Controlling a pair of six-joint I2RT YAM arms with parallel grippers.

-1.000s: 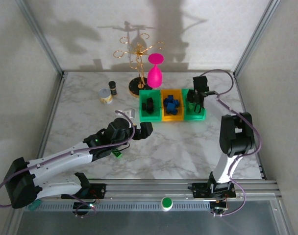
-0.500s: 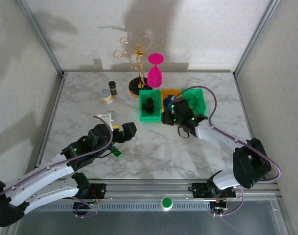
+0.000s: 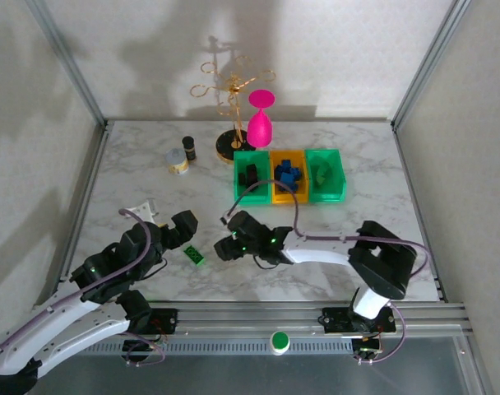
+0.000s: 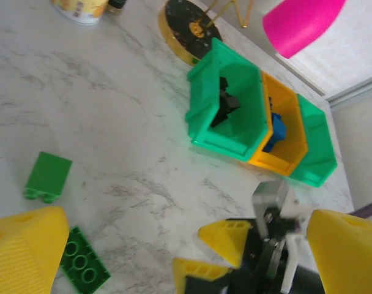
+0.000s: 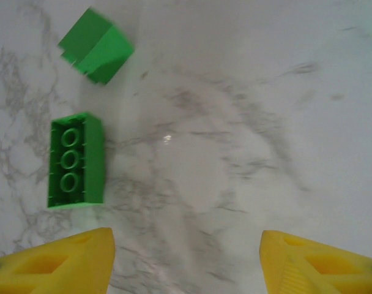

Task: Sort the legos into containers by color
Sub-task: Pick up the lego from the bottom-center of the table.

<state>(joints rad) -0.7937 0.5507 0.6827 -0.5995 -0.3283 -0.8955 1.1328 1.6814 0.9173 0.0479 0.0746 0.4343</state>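
Two boxy green plastic legos (image 5: 76,160) on veined marble table (image 5: 247,110); right tool (image 5: 186,248) wide, empty; left tool (image 4: 187,245) likewise

- Along the surface's (image 3: 151,193) far edge stand rack (image 3: 225,148), pink glass (image 3: 259,127), bins (image 3: 289,197), tin (image 3: 178,161) and jar (image 3: 188,148).
- The right arm (image 3: 324,247) bars the near middle.
- Right edge open.

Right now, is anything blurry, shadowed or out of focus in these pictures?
Top external: soft, even light, with a hazy shadow of the gold rack on the back wall. Right wrist: the upper green brick is smeared, the studded green brick sharper, the right claw soft-edged. Left wrist: the left claw looms out of focus, the bins fairly crisp.
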